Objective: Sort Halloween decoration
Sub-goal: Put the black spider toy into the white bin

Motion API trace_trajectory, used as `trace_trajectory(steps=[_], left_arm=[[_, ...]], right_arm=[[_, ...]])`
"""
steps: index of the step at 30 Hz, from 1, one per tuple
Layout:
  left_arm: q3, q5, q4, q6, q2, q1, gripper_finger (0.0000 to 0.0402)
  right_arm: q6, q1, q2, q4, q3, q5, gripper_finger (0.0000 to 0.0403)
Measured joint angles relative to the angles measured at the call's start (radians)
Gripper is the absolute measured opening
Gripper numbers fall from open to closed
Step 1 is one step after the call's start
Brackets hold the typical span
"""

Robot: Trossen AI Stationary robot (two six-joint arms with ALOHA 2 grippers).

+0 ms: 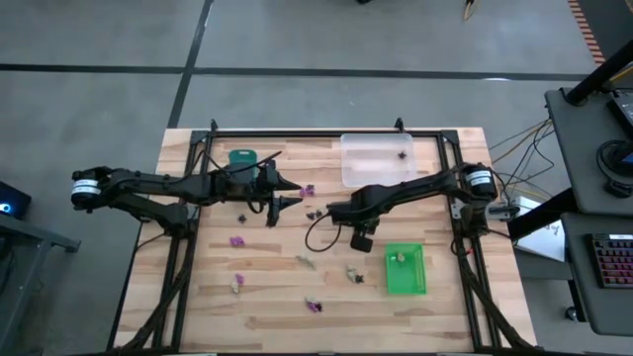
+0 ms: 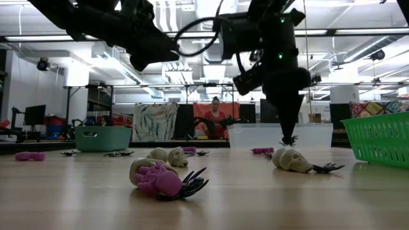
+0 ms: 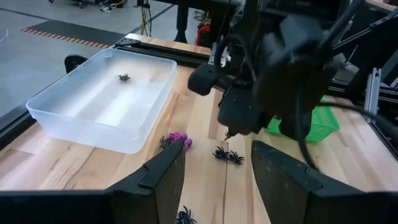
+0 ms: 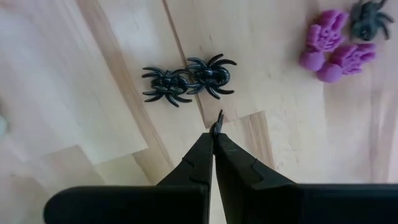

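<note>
Two dark arms meet over the middle of the wooden table (image 1: 277,316) in the high view: the left gripper (image 1: 289,195) at about 10 o'clock from the table's centre, the right gripper (image 1: 330,210) just right of it, near small black spiders (image 1: 316,213). Purple, black and pale trinkets lie scattered across the boards; a clear tray (image 1: 377,159) sits at 1 o'clock, a teal tray (image 1: 242,157) at 11 o'clock, a green basket (image 1: 406,269) at 4 o'clock. In the low view a pale skull (image 2: 291,160) lies on the table with a black spider (image 2: 327,168) beside it; nearer, a purple skull (image 2: 157,181) rests against another spider. In the left wrist view the left fingers (image 3: 165,174) stand spread, holding nothing; beyond them the right arm hangs over a spider pair (image 3: 227,155), and the clear tray holds one spider (image 3: 124,77). In the right wrist view the right fingers (image 4: 199,163) are pressed together, a thin black sliver at their tip; it is a leg of the black spider they hold. Two spiders (image 4: 188,79) lie just beyond the tip.
</note>
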Motion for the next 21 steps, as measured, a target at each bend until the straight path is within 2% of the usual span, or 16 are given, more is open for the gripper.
trace_trajectory(steps=[10, 21], left_arm=[[0.0, 0.0, 0.002, 0.001, 0.0, 0.0, 0.0168], [0.0, 0.0, 0.006, 0.006, 0.0, 0.0, 0.0168]], right_arm=[[-0.051, -0.088, -0.121, -0.021, 0.0, 0.009, 0.0008], [-0.183, -0.328, -0.218, -0.033, 0.02, 0.029, 0.0008]])
